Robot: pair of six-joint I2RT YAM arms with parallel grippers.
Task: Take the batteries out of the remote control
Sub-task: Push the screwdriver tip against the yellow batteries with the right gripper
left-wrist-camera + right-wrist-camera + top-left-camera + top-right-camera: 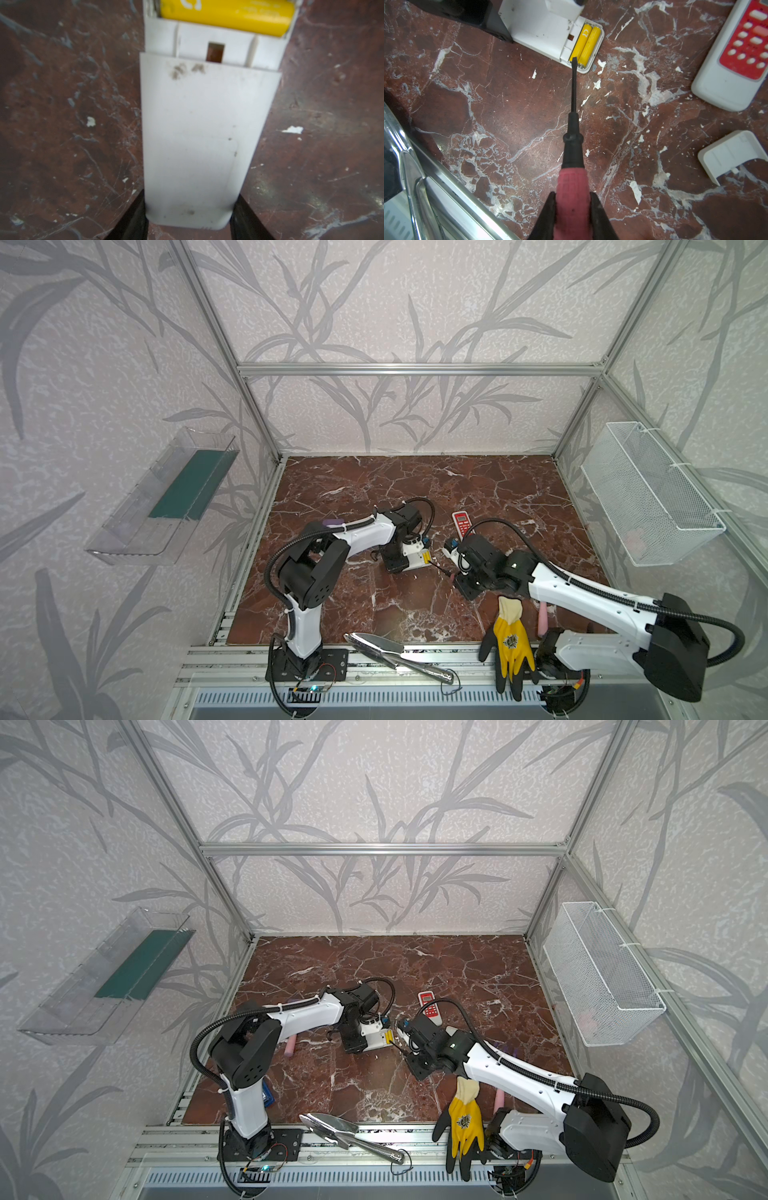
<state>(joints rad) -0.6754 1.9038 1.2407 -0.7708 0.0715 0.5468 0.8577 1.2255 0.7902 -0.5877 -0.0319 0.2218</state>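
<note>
Marble-patterned, red-brown table [374, 489] carries most loose items.

**Surroundings**
- One white wire basket [652, 493] hangs on the right wall. One clear tray [162, 497] hangs on the left wall. Both are well apart from the work area.
- One metal trowel [374, 645] and one yellow-and-black glove [511, 639] lie across the front rail. The glove cuff is just beside the right arm [582, 593].
- Two pink rods lie on the table. One rod [289, 1044] is beside the left arm [307, 1017]. The other [498, 1099] is beside the glove, partly under the right arm.

**Remotes: two**
- The red remote [463, 522] lies face up. The right arm's cable crosses it in both top views.
- The white remote [197, 135] lies face down mid-table with its battery bay uncovered.
- One loose white cover [733, 153] lies apart from both remotes.

**Batteries: two**
- The batteries [584, 44] are yellow and sit side by side in the white remote's bay.

**Tools**
- The left gripper [190, 199] has its fingers pressed against both long sides of the white remote, at the end opposite the bay, pinching it.
- The right gripper [572, 195] has its fingers clamped on the pink handle of one screwdriver [572, 149].
- The black shaft points at the bay, and the flat tip overlaps the end of one battery. Contact cannot be confirmed.
</note>
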